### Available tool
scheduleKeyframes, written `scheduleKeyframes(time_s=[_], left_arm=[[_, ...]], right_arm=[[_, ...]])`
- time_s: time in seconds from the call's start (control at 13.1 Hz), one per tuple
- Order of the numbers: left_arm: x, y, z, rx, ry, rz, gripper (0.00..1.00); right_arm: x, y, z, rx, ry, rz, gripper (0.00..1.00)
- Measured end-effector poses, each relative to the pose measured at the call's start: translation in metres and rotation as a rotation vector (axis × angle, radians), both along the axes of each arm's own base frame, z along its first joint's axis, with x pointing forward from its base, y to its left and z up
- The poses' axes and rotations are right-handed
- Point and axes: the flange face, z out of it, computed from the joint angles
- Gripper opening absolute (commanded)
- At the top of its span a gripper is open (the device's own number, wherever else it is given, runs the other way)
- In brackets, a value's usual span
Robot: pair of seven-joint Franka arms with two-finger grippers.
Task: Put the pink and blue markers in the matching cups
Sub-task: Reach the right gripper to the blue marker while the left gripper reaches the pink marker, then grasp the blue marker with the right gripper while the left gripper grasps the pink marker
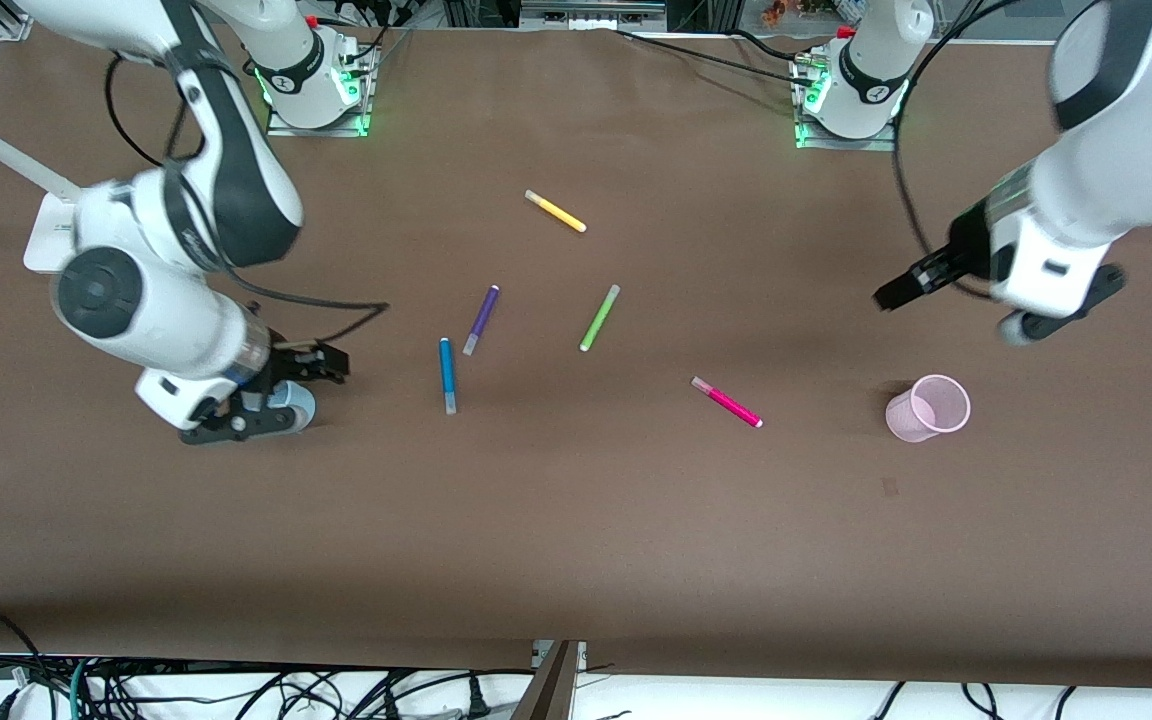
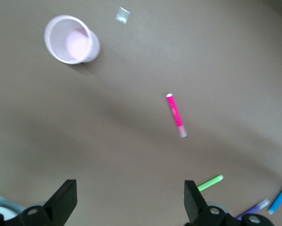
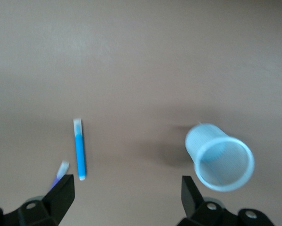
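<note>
High front camera facing my bases, my wrist cameras looking down, sharing blue marker [image 3: 79, 150].

You have a matt brown worktop [image 1: 576, 540], cloth-like and smooth. The pink cup [image 1: 927, 408] and blue cup [image 3: 220, 157] look like translucent plastic, faintly meshed. The arm shells [image 1: 1116, 170] are glossy white plastic.

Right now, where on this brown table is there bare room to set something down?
The wide strip of brown table nearer the front camera than the blue marker, hot pink marker and pale pink cup is bare. The middle is crowded: purple marker, lime-green marker, yellow marker.
</note>
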Motion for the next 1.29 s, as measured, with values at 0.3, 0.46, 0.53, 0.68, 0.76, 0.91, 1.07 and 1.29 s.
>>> scheduleKeyframes(time_s=[0.3, 0.46, 0.53, 0.68, 0.76, 0.91, 1.07, 1.29], left_arm=[[0.025, -0.063, -0.082, -0.021, 0.011, 0.104, 1.00], [0.036, -0.076, -0.127, -0.026, 0.024, 0.141, 1.00], [0.040, -0.078, -0.149, -0.025, 0.038, 0.164, 1.00], [0.046, -0.077, -0.192, -0.018, 0.074, 0.210, 1.00], [0.047, -0.077, -0.212, -0.013, 0.096, 0.223, 1.00], [0.047, -0.081, -0.247, -0.008, 0.121, 0.250, 1.00], [0.044, -0.094, -0.277, -0.007, 0.131, 0.265, 1.00], [0.038, -0.116, -0.307, -0.008, 0.126, 0.294, 1.00]], right_arm=[[0.004, 0.054, -0.067, 0.023, -0.043, -0.007, 1.00], [0.000, 0.077, -0.099, 0.029, -0.048, -0.012, 1.00], [-0.001, 0.083, -0.114, 0.032, -0.051, -0.014, 1.00], [-0.002, 0.094, -0.140, 0.041, -0.064, -0.015, 1.00], [-0.004, 0.099, -0.152, 0.044, -0.065, -0.022, 1.00], [-0.009, 0.106, -0.173, 0.041, -0.055, -0.025, 1.00], [-0.015, 0.113, -0.188, 0.034, -0.038, -0.013, 1.00], [-0.025, 0.118, -0.200, 0.022, -0.016, 0.002, 1.00]])
